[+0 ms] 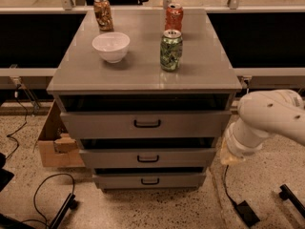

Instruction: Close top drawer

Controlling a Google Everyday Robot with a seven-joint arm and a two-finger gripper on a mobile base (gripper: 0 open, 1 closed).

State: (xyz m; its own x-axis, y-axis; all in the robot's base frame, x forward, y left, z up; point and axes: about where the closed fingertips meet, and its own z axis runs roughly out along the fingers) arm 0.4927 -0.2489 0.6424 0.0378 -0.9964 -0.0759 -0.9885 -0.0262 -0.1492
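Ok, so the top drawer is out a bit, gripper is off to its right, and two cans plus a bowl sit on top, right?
Three cans, not two: the camera view shows a green can, a red can and a brown can. The rest holds: top drawer out a bit, gripper off to its right, bowl on top.

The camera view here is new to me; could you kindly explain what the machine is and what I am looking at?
One camera looks down at a grey cabinet from its front. The white limb on the right is the robot's arm; its pincer is at the arm's lower end, beside the cabinet's right edge, level with the middle drawer. Whether it holds anything cannot be seen. All three drawers stand slightly open; the top drawer, the one to shut, has the tallest front. On top stand a white bowl, a green can, a red can and a brown can.
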